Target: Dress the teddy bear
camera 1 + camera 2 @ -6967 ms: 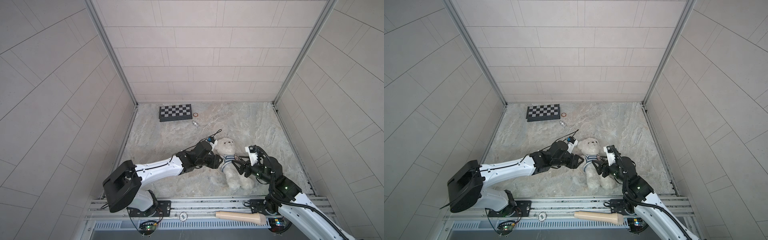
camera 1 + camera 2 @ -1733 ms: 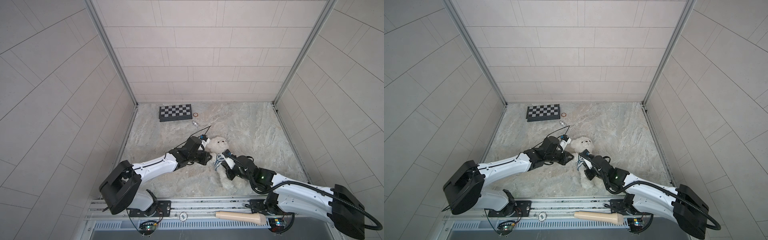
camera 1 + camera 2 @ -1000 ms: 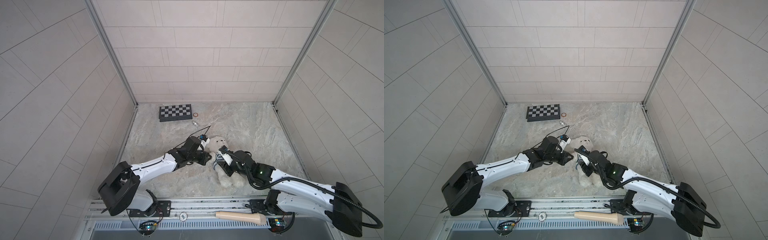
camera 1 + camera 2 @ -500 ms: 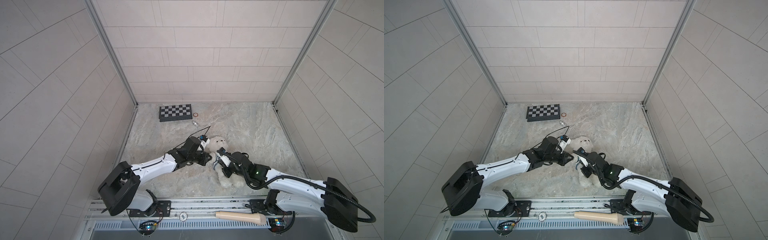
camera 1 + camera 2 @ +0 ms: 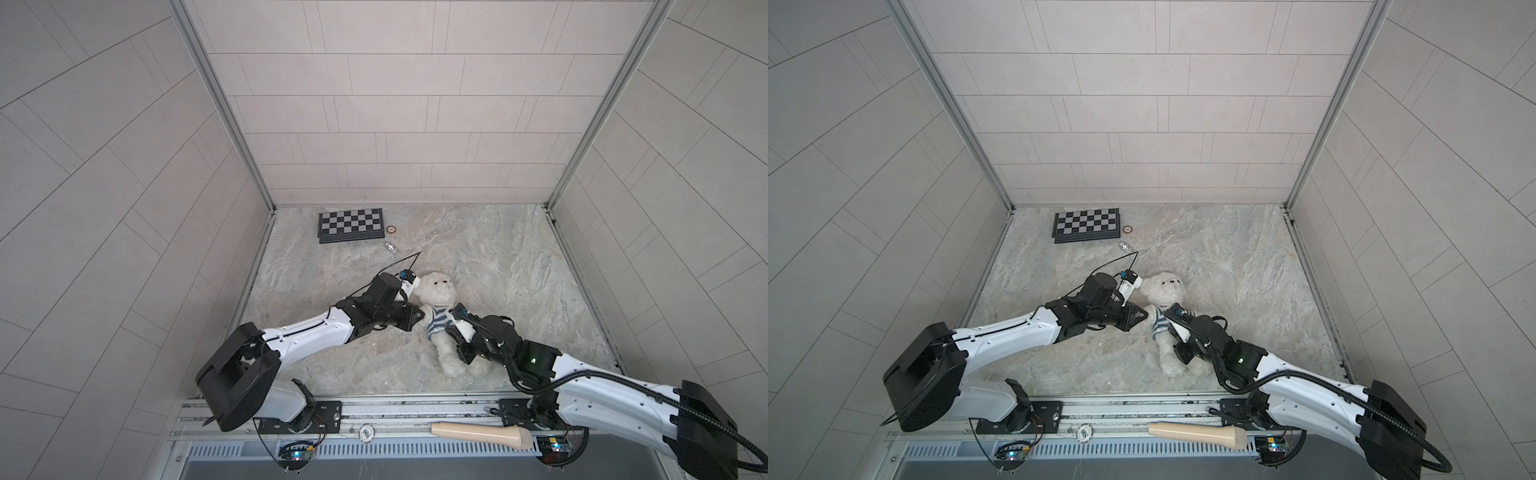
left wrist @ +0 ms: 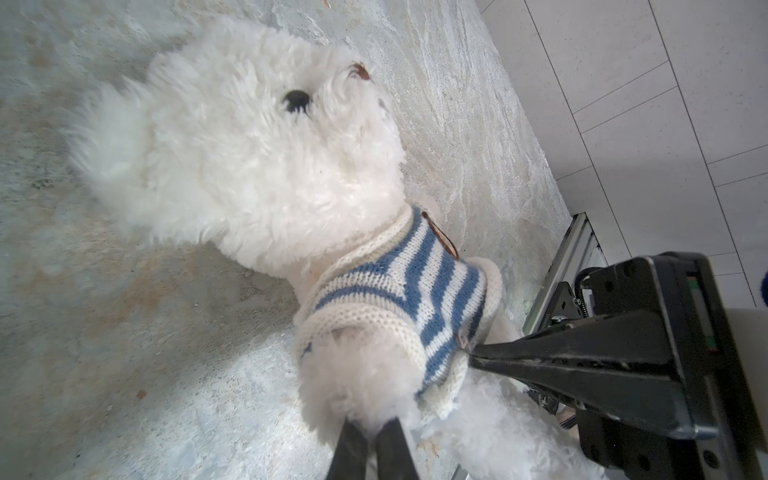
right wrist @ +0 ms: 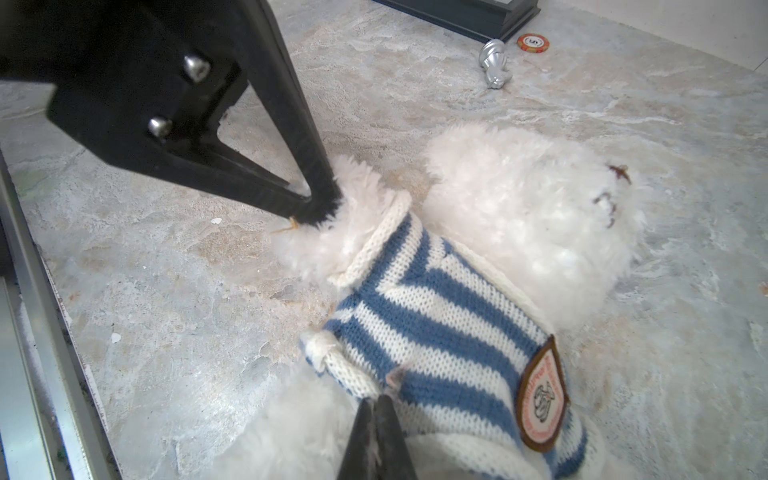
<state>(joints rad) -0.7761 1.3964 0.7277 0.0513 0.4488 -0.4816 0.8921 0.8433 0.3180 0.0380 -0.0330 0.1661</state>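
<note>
Dressing in progress: the left gripper (image 6: 371, 428), fingers pinched almost together, grips the fluffy paw of the bear (image 6: 257, 158) where it pokes out of a sleeve of the blue-and-white striped sweater (image 6: 415, 291). The right gripper (image 7: 376, 401), fingers closed to a sliver, nips the sweater's lower hem at the bear's side, low on the belly.

The bear lies on its back on the stone-patterned table (image 5: 498, 266), a little in front of the middle. Its head points toward the back wall and its feet lie near the front rail (image 5: 415, 405). The sweater covers its chest and carries a shield-shaped patch.

The left arm lies low across the table on the bear's left in both top views. The right arm reaches in from the front right, and its wrist hides part of the bear's legs. Open table runs from the bear to the right wall and back toward the far wall.

At the back, left of middle, sits a chessboard (image 5: 350, 224). An orange chip (image 5: 391, 229) lies just beside its right end, and a silver chess piece (image 5: 391, 247) lies on its side a little nearer, all well apart from the bear. A beige handle (image 5: 482, 432) rests along the rail in front.
</note>
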